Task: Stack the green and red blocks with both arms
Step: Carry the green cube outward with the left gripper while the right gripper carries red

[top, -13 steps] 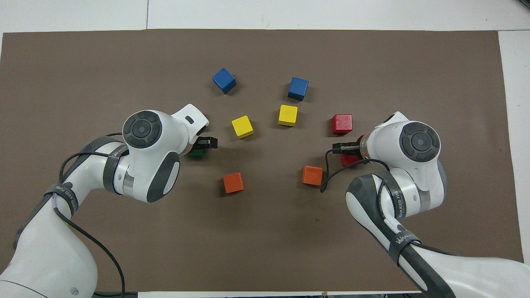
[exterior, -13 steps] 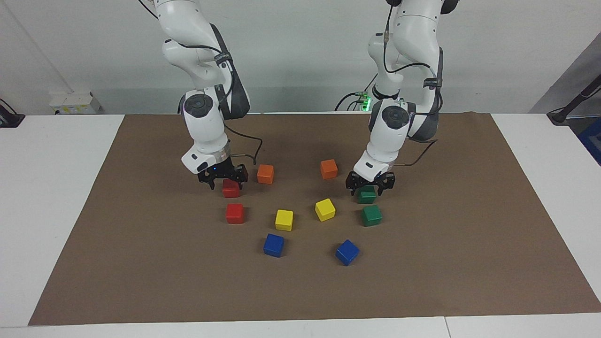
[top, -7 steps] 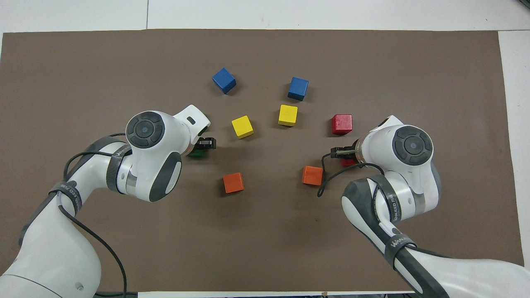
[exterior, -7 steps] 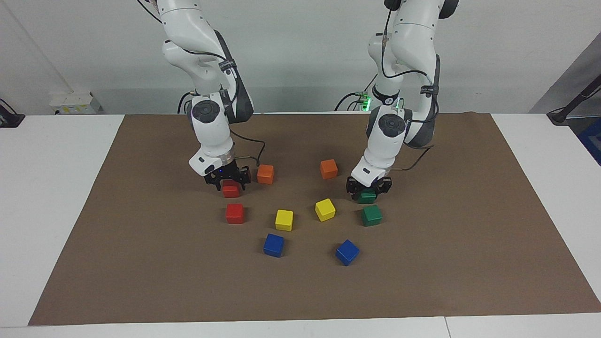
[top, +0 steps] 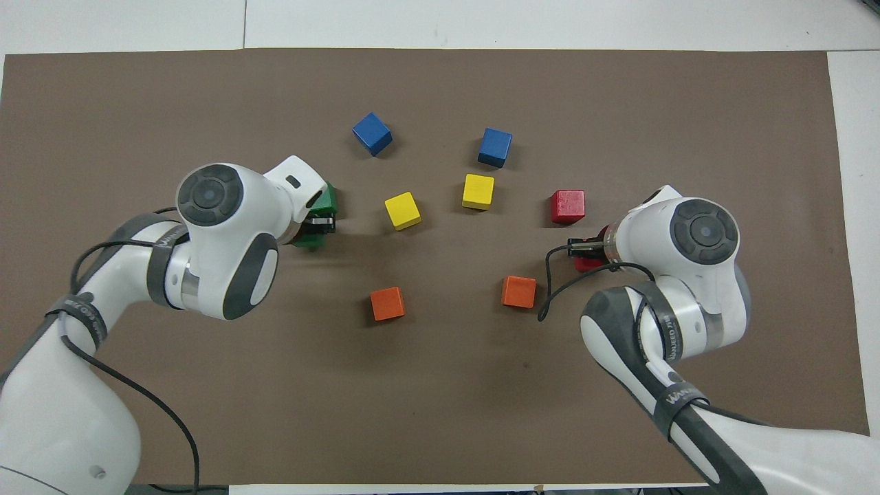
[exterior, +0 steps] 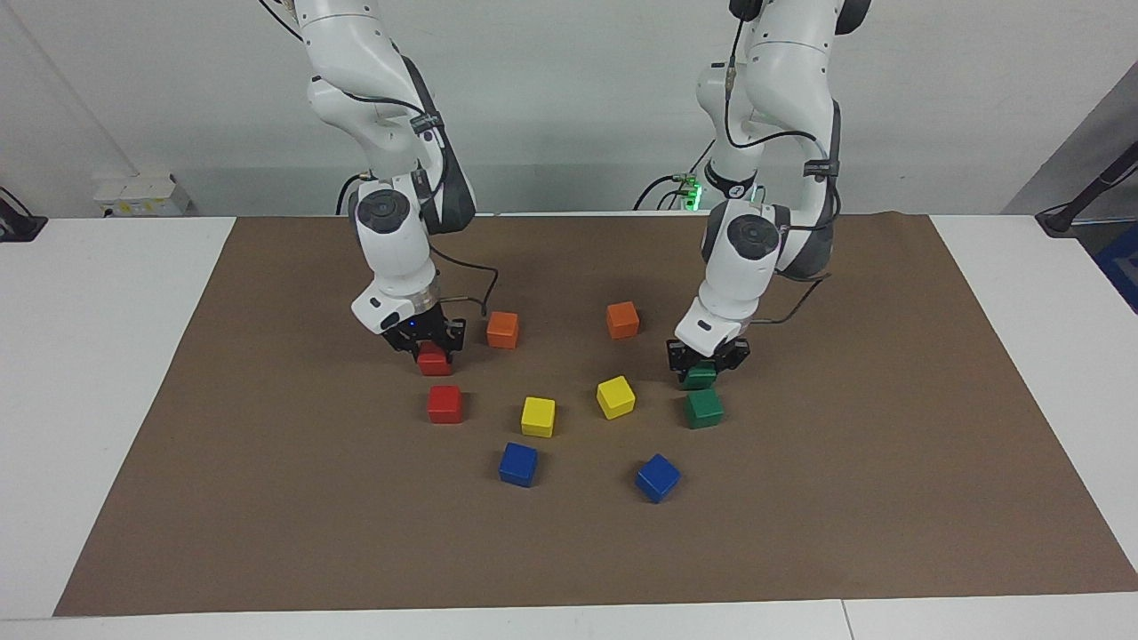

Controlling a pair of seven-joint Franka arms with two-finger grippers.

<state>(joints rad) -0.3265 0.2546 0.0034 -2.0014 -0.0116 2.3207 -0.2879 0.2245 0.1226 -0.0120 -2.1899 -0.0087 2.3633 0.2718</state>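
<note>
My left gripper [exterior: 702, 363] is shut on a dark green block [exterior: 700, 378] and holds it just off the brown mat, right beside the second green block [exterior: 703, 408], which lies farther from the robots. In the overhead view the left wrist covers most of both green blocks [top: 330, 198]. My right gripper [exterior: 431, 347] is shut on a bright red block [exterior: 435, 361], low at the mat. The second red block [exterior: 444, 404] lies a little farther from the robots and shows in the overhead view [top: 568, 206] too.
Two orange cubes [exterior: 502, 329] [exterior: 622, 319] lie between the grippers. Two yellow cubes [exterior: 538, 416] [exterior: 615, 396] and two blue cubes [exterior: 518, 463] [exterior: 657, 477] lie farther out, mid-table. All sit on a brown mat [exterior: 889, 444].
Both grippers closed on their blocks. The left gripper has since shifted with the green block toward the second green block.
</note>
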